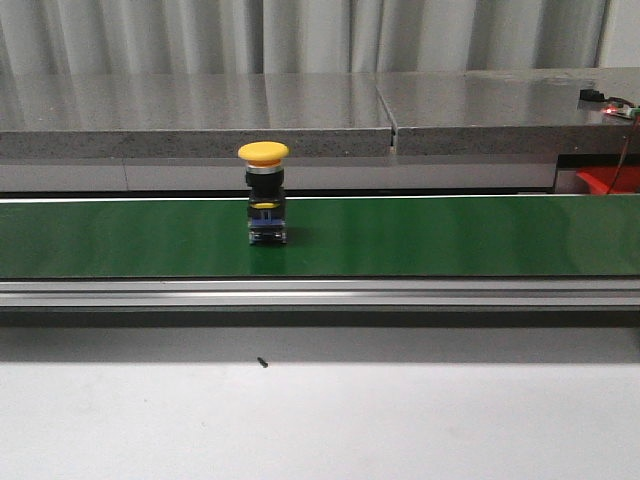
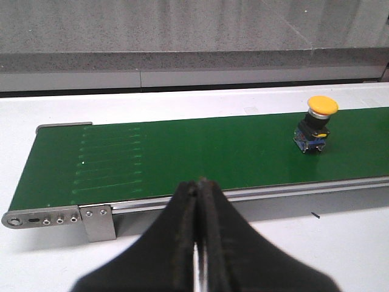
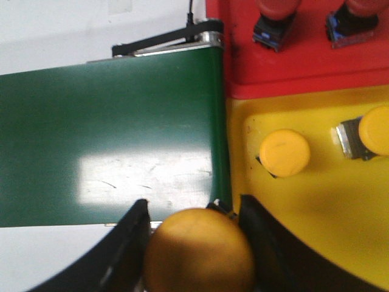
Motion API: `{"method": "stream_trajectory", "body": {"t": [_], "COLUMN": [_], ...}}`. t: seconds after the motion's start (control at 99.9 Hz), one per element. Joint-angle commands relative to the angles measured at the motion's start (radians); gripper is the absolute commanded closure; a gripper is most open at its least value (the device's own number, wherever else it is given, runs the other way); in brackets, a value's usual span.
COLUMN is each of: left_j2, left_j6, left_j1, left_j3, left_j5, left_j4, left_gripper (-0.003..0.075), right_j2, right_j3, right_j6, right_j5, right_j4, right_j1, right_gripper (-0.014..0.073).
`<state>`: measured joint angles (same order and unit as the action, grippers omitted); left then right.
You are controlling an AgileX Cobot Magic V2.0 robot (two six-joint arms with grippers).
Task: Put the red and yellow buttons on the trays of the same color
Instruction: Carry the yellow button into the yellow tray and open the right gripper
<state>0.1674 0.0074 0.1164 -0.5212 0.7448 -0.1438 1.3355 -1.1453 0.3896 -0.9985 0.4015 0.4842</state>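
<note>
Stretching across the whole front view is the green conveyor belt (image 1: 450, 238), carried on a silver rail above a white table (image 1: 320, 420) and backed by a grey stone counter (image 1: 200, 110). No brand, label or legible writing shows on any of it.

At the belt's end, seen from the right wrist, a yellow tray (image 3: 316, 201) sits touching a red tray (image 3: 304, 58). The yellow tray carries two yellow-capped buttons (image 3: 284, 152); the red tray holds two buttons whose red caps are cut off by the picture's edge, only their dark bases (image 3: 275, 30) being plain.

The right gripper (image 3: 196, 243) holds a yellow button (image 3: 199, 258) between its black fingers (image 3: 130, 234), over the belt's edge just beside the yellow tray.

The left gripper (image 2: 197, 201) hovers near the belt's other end with its jaws pressed together and nothing between them.

Another yellow button on the belt (image 1: 265, 192) stands upright on its black and blue base, well apart from both grippers.

A small black speck (image 1: 262, 362) lies on the table.
</note>
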Motion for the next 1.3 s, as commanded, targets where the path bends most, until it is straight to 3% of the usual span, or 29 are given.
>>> {"method": "stream_trajectory", "body": {"t": [0.0, 0.43, 1.291], "left_j2": [0.012, 0.012, 0.012], "left_j6": [-0.007, -0.007, -0.007], "left_j1": [0.007, 0.007, 0.007], "left_j3": [-0.024, -0.024, -0.024], "left_j5": [-0.074, -0.074, -0.074], "left_j4": [-0.005, -0.005, -0.005], "left_gripper": [0.0741, 0.0741, 0.0741], "right_j2": [-0.033, 0.001, 0.2], "right_j3": [0.024, 0.253, 0.258], "right_j6": [-0.001, -0.001, 0.011], "right_j5": [0.074, 0.324, 0.403], "right_j4": [0.037, 0.039, 0.05], "right_j1": [0.03, 0.095, 0.095], "right_gripper": [0.0379, 0.0379, 0.0377]}}
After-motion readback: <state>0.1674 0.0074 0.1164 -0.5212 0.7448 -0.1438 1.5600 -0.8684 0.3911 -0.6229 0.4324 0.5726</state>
